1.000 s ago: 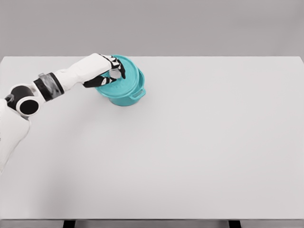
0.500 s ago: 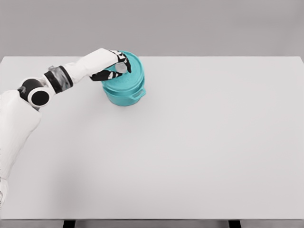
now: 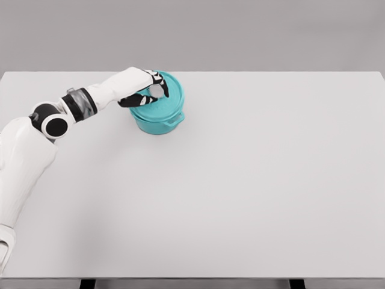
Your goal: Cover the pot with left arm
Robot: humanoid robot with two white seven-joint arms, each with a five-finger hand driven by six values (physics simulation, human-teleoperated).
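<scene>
Pot (image 3: 157, 120): one, teal, on the table (image 3: 240, 180), far left of centre.
Lid (image 3: 163, 99): one, teal, sitting on the pot.
Left hand (image 3: 146, 87): one, fingers clasping the lid's knob.

The pot (image 3: 157, 119) and its lid (image 3: 163, 96) are the same plain teal, with no pattern, and the knob (image 3: 157, 91) on the lid is a pale silvery grey. The left hand (image 3: 146, 88) is white across the back with black fingers (image 3: 162, 88), and its arm (image 3: 90, 103) is white with a grey band at the wrist and a black ring at the elbow joint. The table (image 3: 240, 180) is an even pale grey-white, set against a darker grey wall (image 3: 240, 36).
</scene>
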